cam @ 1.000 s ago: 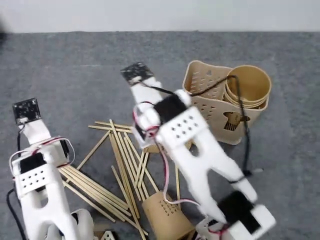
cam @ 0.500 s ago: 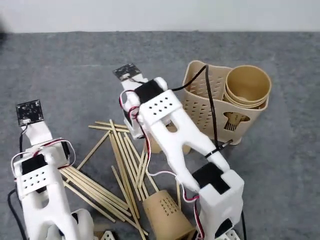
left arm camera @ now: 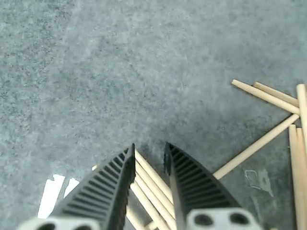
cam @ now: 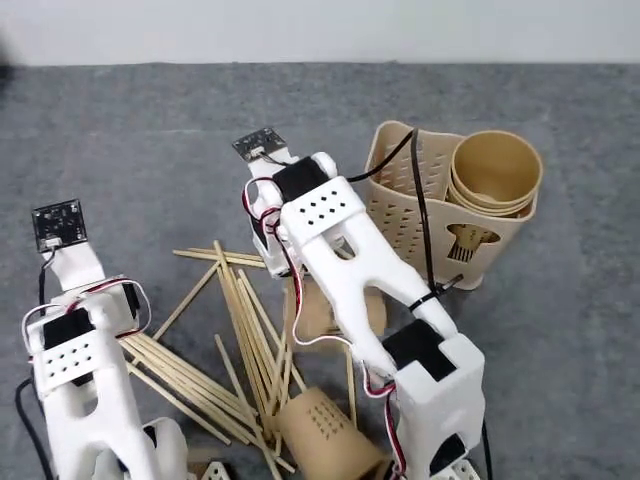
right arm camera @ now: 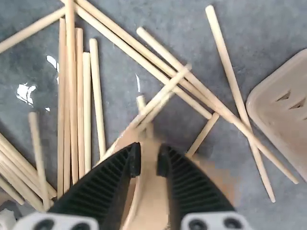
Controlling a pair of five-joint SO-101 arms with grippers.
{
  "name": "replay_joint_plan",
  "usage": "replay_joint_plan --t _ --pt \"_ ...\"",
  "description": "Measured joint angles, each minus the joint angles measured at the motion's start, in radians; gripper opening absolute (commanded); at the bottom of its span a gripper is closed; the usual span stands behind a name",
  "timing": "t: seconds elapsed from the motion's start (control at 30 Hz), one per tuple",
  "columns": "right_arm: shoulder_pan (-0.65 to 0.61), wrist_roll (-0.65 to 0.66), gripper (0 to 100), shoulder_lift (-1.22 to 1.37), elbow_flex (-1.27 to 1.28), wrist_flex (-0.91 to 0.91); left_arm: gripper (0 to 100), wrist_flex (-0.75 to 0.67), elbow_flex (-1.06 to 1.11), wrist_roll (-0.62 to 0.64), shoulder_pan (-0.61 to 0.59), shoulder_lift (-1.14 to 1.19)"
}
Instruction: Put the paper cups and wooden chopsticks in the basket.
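Wooden chopsticks lie scattered mid-table between the arms. The tan slotted basket stands at the back right with stacked paper cups in its right compartment. My right gripper is shut on the rim of a paper cup, which shows under the right arm. Loose chopsticks surround it, and a basket corner is close by. Another paper cup lies on its side near the front. My left gripper is slightly open just above a bundle of chopsticks.
The grey carpet-like table surface stretches free to the back left. The right arm stretches from the front edge over the chopstick pile, its cable draped over the basket. The left arm stands at the front left.
The right arm shifted slightly and lowered over the chopstick pile. Chopsticks shifted and the lying cup nudged. The left arm barely moved.
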Motion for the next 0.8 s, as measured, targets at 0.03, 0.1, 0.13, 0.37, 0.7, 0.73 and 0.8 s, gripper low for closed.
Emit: replay_joint_plan --t 0.03,0.1,0.13,0.37,0.7,0.73,0.8 --pt "0.002 0.005 5.0 0.002 0.0 0.0 9 0.0 0.0 0.0 0.0 0.0" --pt "0.005 0.011 2.8 0.003 0.0 0.0 9 0.0 0.0 0.0 0.0 0.0" --pt "0.008 0.011 0.6 0.003 0.0 0.0 9 0.0 0.0 0.0 0.0 0.0" --pt "0.006 0.044 2.0 0.003 -0.126 0.069 9 0.0 0.0 0.0 0.0 0.0" --pt "0.006 0.255 2.0 -0.046 -0.166 0.129 9 0.0 0.0 -0.002 0.0 0.0" --pt "0.006 0.264 2.0 -0.075 -0.137 0.129 9 0.0 0.0 -0.002 0.0 0.0" --pt "0.006 0.272 2.0 -0.143 -0.069 0.129 9 0.0 0.0 -0.002 0.0 0.0"
